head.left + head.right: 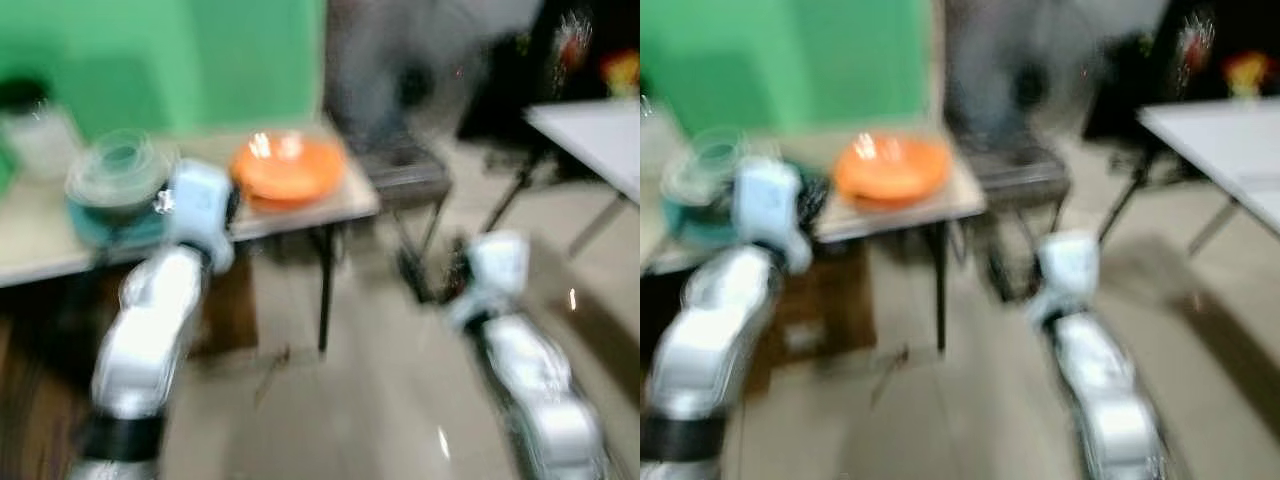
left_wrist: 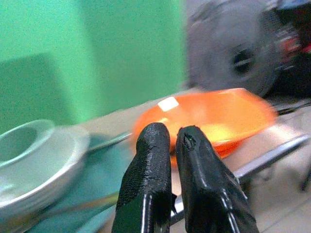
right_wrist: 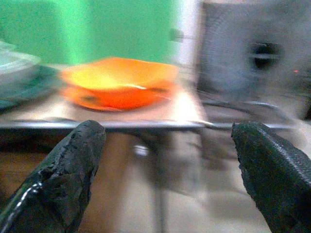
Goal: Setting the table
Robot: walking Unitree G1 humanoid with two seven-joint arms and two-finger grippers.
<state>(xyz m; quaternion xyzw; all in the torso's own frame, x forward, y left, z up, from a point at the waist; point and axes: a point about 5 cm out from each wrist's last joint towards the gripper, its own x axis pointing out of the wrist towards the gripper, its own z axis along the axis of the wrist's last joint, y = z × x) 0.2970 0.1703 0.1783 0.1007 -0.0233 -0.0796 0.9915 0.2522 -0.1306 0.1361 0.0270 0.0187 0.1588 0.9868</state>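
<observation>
An orange bowl (image 1: 288, 168) sits near the right end of a beige table (image 1: 355, 203). To its left a pale cup in a white bowl rests on a teal plate (image 1: 100, 228). My left gripper (image 2: 171, 136) is shut with nothing between its fingers and points at the orange bowl (image 2: 214, 116) from just short of the table's front edge. My right gripper (image 3: 167, 141) stands open and empty above table height, facing the orange bowl (image 3: 121, 85). The head views are blurred.
A green wall (image 1: 170, 60) stands behind the table. A large grey fan (image 1: 395, 80) sits right of the table, above a dark stool (image 1: 405, 175). A white folding table (image 1: 600, 140) is at the far right. Tiled floor (image 1: 370, 380) lies between them.
</observation>
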